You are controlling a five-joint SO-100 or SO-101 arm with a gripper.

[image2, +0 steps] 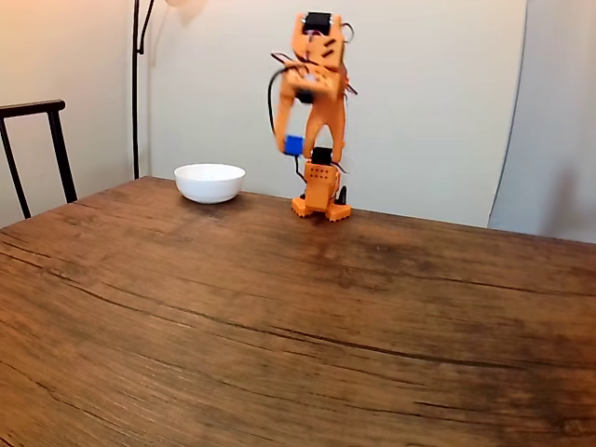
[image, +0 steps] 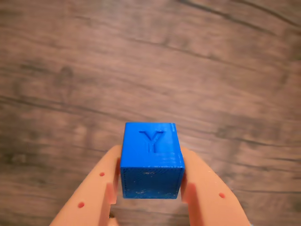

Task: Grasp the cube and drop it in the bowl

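The bright-blue cube (image: pixel 151 160) with a raised Y on its top face is clamped between my two orange fingers (image: pixel 207 193) in the wrist view; my gripper (image: pixel 150 188) is shut on it above blurred wooden tabletop. In the fixed view the cube (image2: pixel 293 145) hangs well above the table, held by my gripper (image2: pixel 291 142) on the folded-up orange arm (image2: pixel 317 84). The white bowl (image2: pixel 209 182) stands on the table to the left of the arm's base, apart from the cube and lower than it.
The arm's orange base (image2: pixel 321 196) sits at the back of the wooden table (image2: pixel 279 326). A dark chair back (image2: pixel 33 149) rises at the left edge, and a thin lamp pole (image2: pixel 136 84) stands by the wall behind the bowl.
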